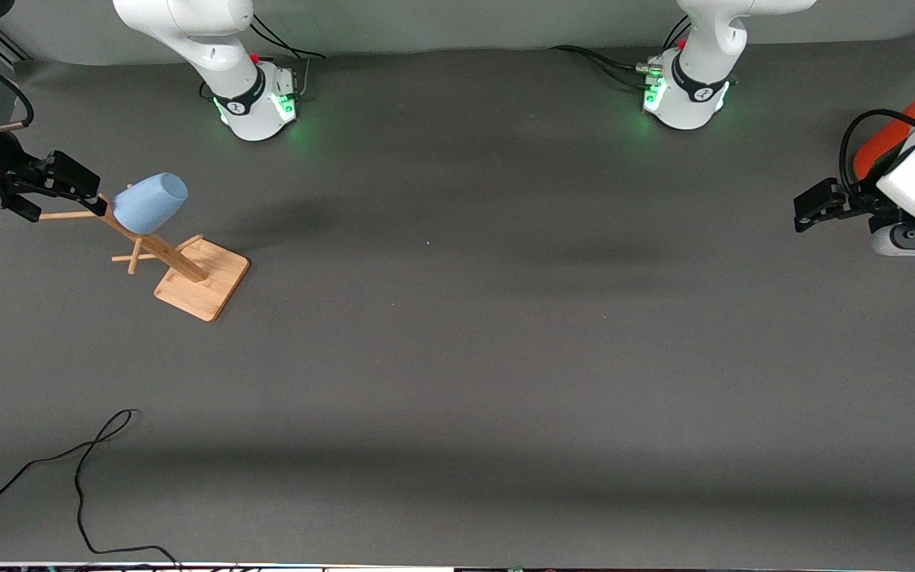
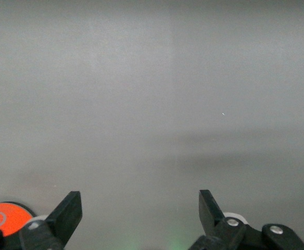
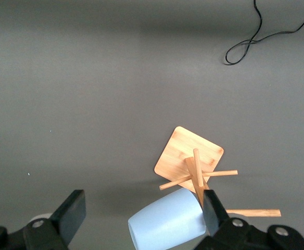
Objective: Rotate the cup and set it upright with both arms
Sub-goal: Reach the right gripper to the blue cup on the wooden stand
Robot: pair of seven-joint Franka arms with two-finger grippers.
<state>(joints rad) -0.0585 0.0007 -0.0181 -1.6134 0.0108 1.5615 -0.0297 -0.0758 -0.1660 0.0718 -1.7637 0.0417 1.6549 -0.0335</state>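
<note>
The pale-blue cup point(image 1: 150, 202) hangs tilted on a peg of a wooden rack point(image 1: 203, 282) at the right arm's end of the table. Its closed bottom points up and away from the post. My right gripper point(image 1: 64, 197) hovers well above the cup and rack and is open. In the right wrist view the cup point(image 3: 167, 224) lies partly between the spread fingers of that gripper point(image 3: 142, 203), close to one finger point(image 3: 210, 205), and is not gripped. My left gripper point(image 1: 803, 210) waits open over the table at the left arm's end, with nothing between its fingers point(image 2: 68, 213).
An orange-red part sits on the left arm near its wrist, and its edge point(image 2: 3, 216) shows in the left wrist view. A black cable point(image 1: 84, 461) loops across the table nearer the front camera than the rack. The rack's square base point(image 3: 191, 151) rests flat on the grey table.
</note>
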